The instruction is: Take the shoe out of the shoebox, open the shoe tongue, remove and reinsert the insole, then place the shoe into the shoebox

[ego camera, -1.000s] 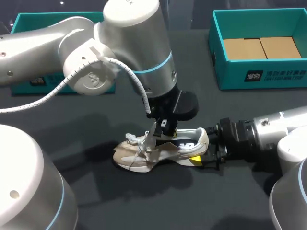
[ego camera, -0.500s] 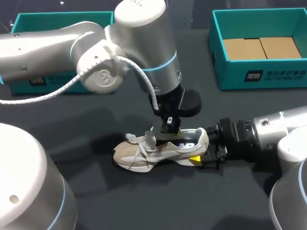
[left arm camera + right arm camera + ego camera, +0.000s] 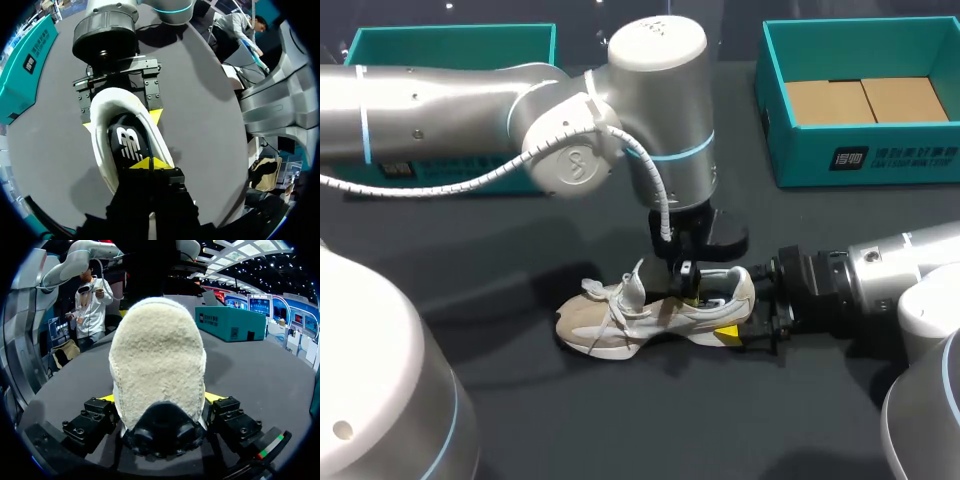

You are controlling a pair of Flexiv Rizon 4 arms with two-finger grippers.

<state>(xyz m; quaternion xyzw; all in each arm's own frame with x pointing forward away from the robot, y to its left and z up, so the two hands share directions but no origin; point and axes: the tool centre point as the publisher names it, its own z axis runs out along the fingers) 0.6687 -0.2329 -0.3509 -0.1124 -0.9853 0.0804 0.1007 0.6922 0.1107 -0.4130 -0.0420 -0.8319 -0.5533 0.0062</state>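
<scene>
Shoe (image 3: 640, 315): pale sneaker, out of the box, lying on its sole on the dark worktop (image 3: 520, 410), near the middle. Toe towards my left, heel towards my right. Tongue (image 3: 636, 285) stands up, laces (image 3: 595, 292) loose over the forefoot.

Left gripper (image 3: 690, 290): comes straight down from above into the shoe's opening. In the left wrist view its yellow tips (image 3: 150, 163) are pressed together at the black insole (image 3: 127, 142); whether they nip the insole's edge cannot be made out.

Right gripper (image 3: 740, 330): lies low along the worktop at the heel. In the right wrist view the fuzzy heel (image 3: 157, 355) sits between the fingers, one yellow tip touching each side, so it is clamped on the shoe.

Shoebox (image 3: 800, 160): teal, open, at the far right of the worktop, well apart from the shoe, brown cardboard (image 3: 865, 100) lying in its bottom. A second teal box (image 3: 450, 40) stands at the far left, partly behind the left arm.
</scene>
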